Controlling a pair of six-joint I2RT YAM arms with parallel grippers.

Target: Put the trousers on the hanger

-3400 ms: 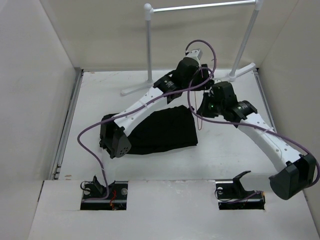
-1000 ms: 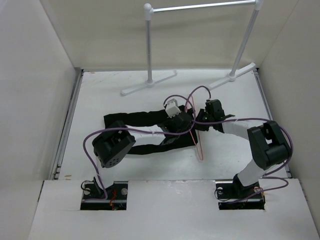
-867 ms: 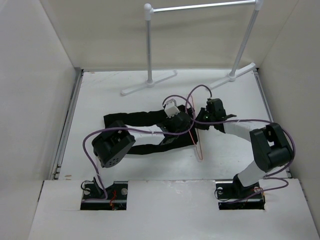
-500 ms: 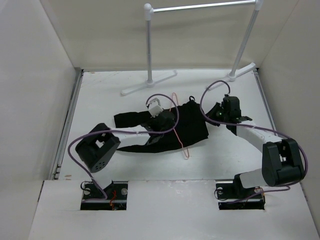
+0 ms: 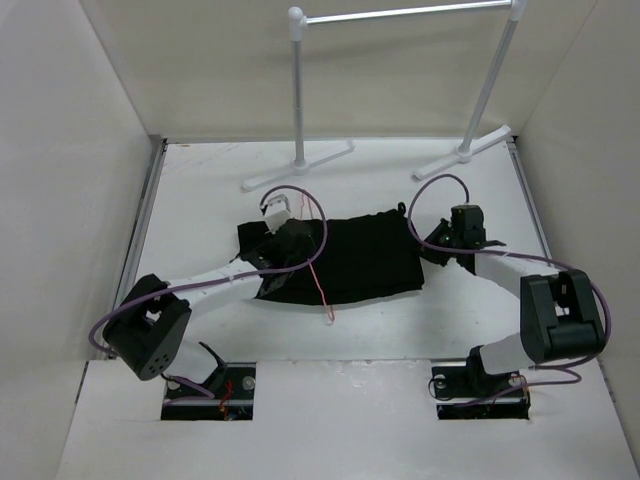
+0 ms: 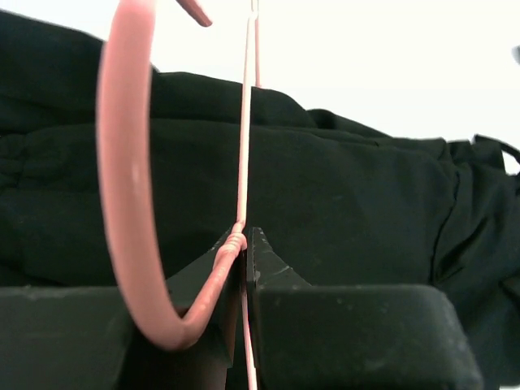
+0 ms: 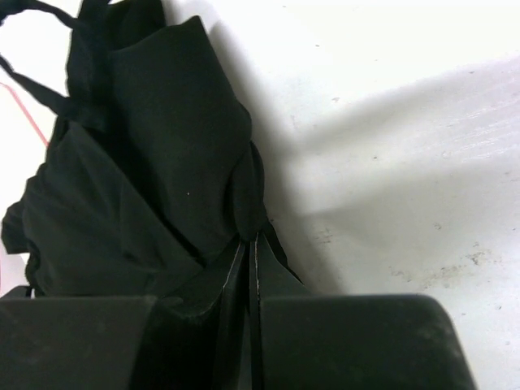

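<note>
The black trousers lie folded on the white table in the middle of the top view. The pink-red wire hanger runs across their left part, its lower end past the near edge. My left gripper is shut on the hanger's twisted neck; the hook curves up at the left of the left wrist view, with the trousers behind. My right gripper is shut on the right edge of the trousers, pinching a fold of fabric just above the table.
A white-posted rack with a silver crossbar stands at the back, its feet on the far table. White walls close in left and right. A drawstring loop shows at the top left of the right wrist view.
My left arm has swung leftward. My left gripper carried the hanger left across the trousers. My right gripper pulled the fabric right, so the trousers lie a little further right than before.
</note>
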